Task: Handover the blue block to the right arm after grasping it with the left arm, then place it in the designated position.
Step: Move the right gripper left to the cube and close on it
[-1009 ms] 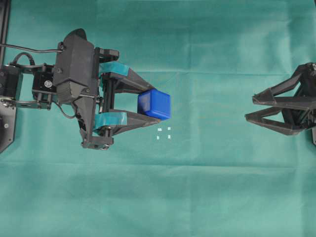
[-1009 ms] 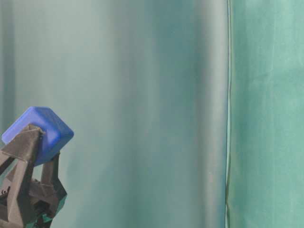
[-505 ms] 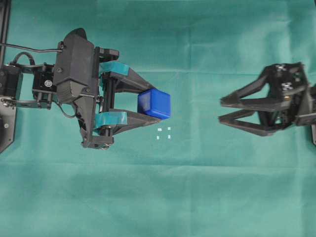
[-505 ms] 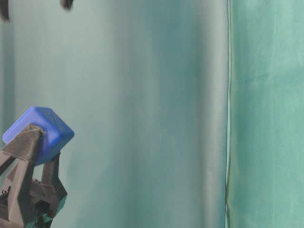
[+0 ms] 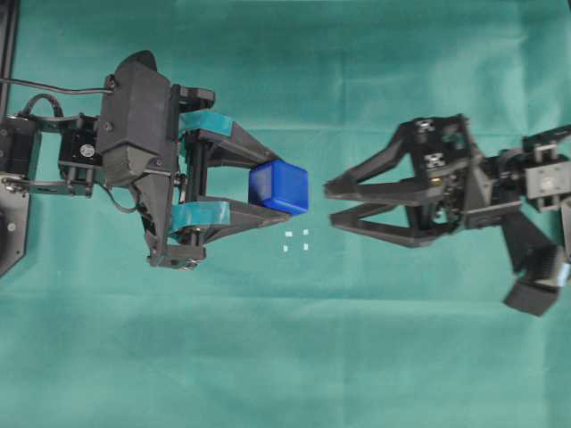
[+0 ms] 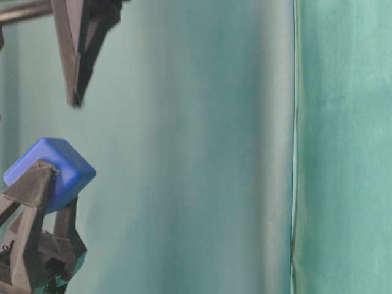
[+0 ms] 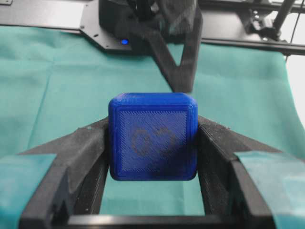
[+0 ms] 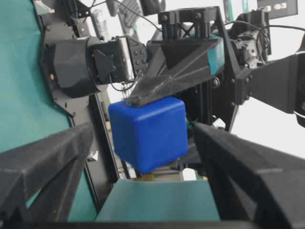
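Observation:
My left gripper (image 5: 272, 190), with teal tape on both fingers, is shut on the blue block (image 5: 278, 187) and holds it above the green cloth. The block's marked face fills the left wrist view (image 7: 152, 136) between the two black fingers (image 7: 81, 157). My right gripper (image 5: 328, 204) stands open, its plain black fingertips a short gap to the right of the block and pointing at it. In the right wrist view the block (image 8: 147, 131) sits just ahead of the spread fingers (image 8: 47, 157). The designated position (image 5: 296, 241), tiny white marks, lies on the cloth just below the block.
Green cloth (image 5: 357, 357) covers the table. A black frame rail (image 5: 9, 45) runs along the left edge. In the table-level view the block (image 6: 55, 168) is low at the left, with a right finger (image 6: 75, 55) above it and a green curtain (image 6: 214, 153) behind.
The right arm has swung in from the right edge, bringing its open gripper close to the block. The left gripper and the block have stayed still.

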`<action>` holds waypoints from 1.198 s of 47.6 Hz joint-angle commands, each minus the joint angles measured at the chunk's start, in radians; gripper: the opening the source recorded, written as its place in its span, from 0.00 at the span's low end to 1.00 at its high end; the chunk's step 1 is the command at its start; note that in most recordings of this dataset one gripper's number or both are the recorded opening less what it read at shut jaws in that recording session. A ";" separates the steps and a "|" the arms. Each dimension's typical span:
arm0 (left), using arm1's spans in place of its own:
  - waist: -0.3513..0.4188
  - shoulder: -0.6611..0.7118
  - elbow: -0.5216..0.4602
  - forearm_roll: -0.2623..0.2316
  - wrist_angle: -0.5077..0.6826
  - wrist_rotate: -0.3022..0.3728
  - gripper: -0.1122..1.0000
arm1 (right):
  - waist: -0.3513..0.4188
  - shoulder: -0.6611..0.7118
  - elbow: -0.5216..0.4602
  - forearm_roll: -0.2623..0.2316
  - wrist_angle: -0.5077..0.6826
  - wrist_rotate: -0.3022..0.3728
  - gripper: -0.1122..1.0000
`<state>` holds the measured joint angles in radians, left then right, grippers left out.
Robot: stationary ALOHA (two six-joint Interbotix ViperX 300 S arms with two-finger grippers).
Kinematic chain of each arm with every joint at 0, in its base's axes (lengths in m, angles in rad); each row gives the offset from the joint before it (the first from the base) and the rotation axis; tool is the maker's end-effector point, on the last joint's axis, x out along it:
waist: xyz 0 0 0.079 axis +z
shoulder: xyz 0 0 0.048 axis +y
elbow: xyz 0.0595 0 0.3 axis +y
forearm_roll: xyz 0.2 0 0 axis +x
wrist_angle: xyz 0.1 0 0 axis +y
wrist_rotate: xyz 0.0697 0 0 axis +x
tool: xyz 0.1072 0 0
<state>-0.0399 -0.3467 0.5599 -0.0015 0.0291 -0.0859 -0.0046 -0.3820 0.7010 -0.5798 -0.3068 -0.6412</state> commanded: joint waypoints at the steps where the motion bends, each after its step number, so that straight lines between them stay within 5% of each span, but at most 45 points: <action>1: 0.002 -0.020 -0.008 0.000 -0.005 0.000 0.52 | -0.006 0.026 -0.057 -0.002 -0.009 0.003 0.94; 24: 0.000 -0.020 -0.008 0.000 -0.005 0.000 0.52 | -0.008 0.156 -0.176 -0.012 -0.005 0.003 0.94; 49: 0.002 -0.021 -0.006 0.000 -0.005 0.000 0.52 | -0.008 0.164 -0.184 -0.011 -0.005 0.005 0.94; 57: 0.000 -0.021 -0.006 0.000 -0.005 0.000 0.52 | -0.006 0.164 -0.186 -0.006 0.029 0.012 0.72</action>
<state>-0.0399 -0.3482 0.5630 -0.0015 0.0291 -0.0859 -0.0092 -0.2071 0.5461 -0.5921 -0.2869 -0.6335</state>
